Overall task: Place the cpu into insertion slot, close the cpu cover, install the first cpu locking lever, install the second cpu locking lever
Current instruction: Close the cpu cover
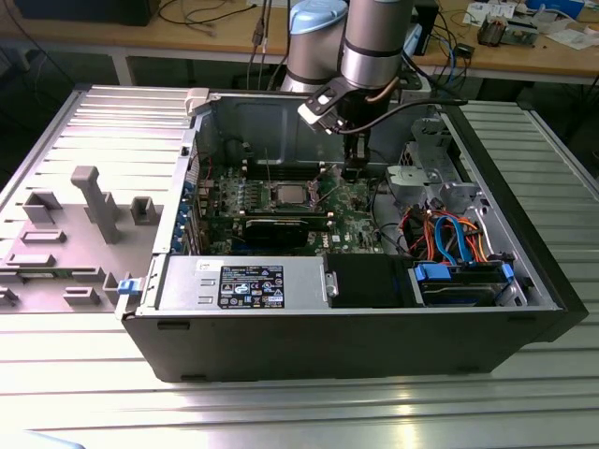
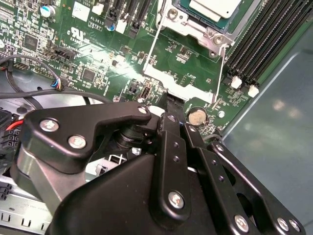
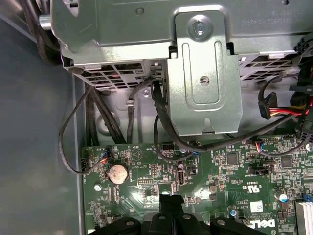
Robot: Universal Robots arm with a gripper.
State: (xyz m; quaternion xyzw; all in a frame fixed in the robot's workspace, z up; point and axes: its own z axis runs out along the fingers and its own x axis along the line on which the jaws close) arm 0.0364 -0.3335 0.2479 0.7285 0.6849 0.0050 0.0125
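While the hand [image 2: 170, 102] hangs seemingly closed, empty, second wrist view catches cpu [image 2: 215, 7] in insertion slot [image 2: 188, 27]

1. The room is evenly bright, lit from overhead. In the exterior view the ribbed metal worktop [image 1: 281, 412] throws back pale streaks of glare along its near edge.
2. The outer front wall of the computer case [image 1: 328, 341] lies in deep shade, and its inside is dimmer than the worktop around it.
3. In the second wrist view a white patch of glare sits on the green circuit board [image 2: 98, 54].
4. The black pincer [image 2: 171, 103] shows dull highlights on its screw heads and darkens the board just beneath it.
5. In the first wrist view the metal drive cage [image 3: 205, 73] is flatly and brightly lit, while the gaps under it stay dark.
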